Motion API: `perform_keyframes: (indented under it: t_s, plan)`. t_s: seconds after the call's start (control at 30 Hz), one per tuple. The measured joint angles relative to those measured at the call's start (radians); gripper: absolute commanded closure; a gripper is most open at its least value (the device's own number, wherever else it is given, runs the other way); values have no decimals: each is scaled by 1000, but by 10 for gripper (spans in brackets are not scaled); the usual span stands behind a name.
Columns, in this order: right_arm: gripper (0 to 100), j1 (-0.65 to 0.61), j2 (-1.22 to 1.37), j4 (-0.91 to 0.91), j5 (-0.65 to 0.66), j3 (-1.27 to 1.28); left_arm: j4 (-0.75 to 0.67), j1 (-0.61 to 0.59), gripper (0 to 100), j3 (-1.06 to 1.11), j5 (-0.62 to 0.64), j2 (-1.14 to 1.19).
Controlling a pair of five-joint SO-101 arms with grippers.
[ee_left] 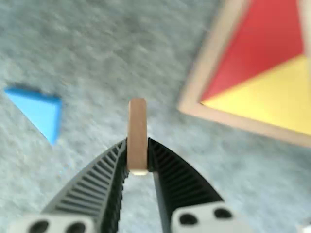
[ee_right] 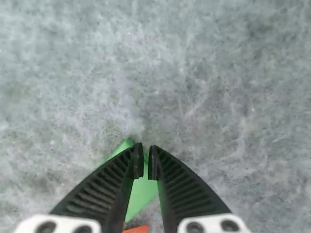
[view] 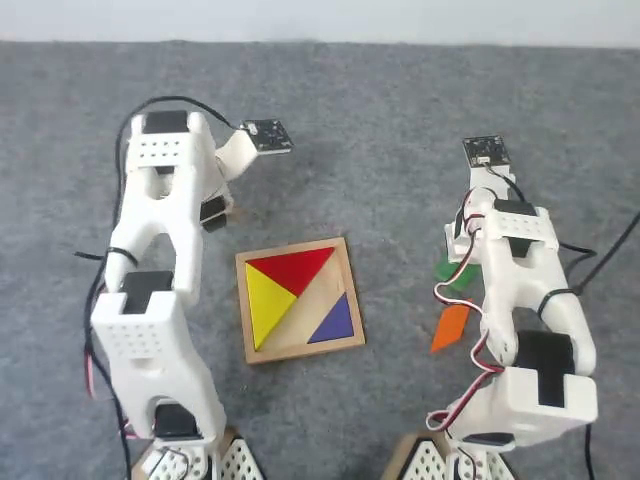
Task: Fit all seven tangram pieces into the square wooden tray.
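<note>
Tan piece (ee_left: 137,121), clamped on edge in the left gripper (ee_left: 137,144), should, I think, be carried over the bare wood of the tray (ee_left: 190,104), laid flat to match the gap beside the yellow piece (ee_left: 272,102), and released low. It stands between the jaws, its end past their tips, just outside the tray. Farther off, the right gripper (ee_right: 143,162) hangs over a green piece (ee_right: 142,194), jaws nearly together.

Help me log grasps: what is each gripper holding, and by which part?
The left gripper clamps a thin tan piece by its flat faces, at its near end. The right gripper holds nothing; a green piece lies beneath it.
</note>
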Motion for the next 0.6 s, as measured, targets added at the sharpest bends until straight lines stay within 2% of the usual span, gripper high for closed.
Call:
perform_keyframes:
  t_s: [0.17,0.37,0.5,0.6]
  plan:
    - [968,0,0,0,0,0,21,58,987,130,5,-158]
    - [968,0,0,0,0,0,14,204,987,559,3,-559]
    - [968,0,0,0,0,0,-94,270,986,875,25,-858]
    - [969,0,0,0,0,0,-192,331,986,1066,87,-939]
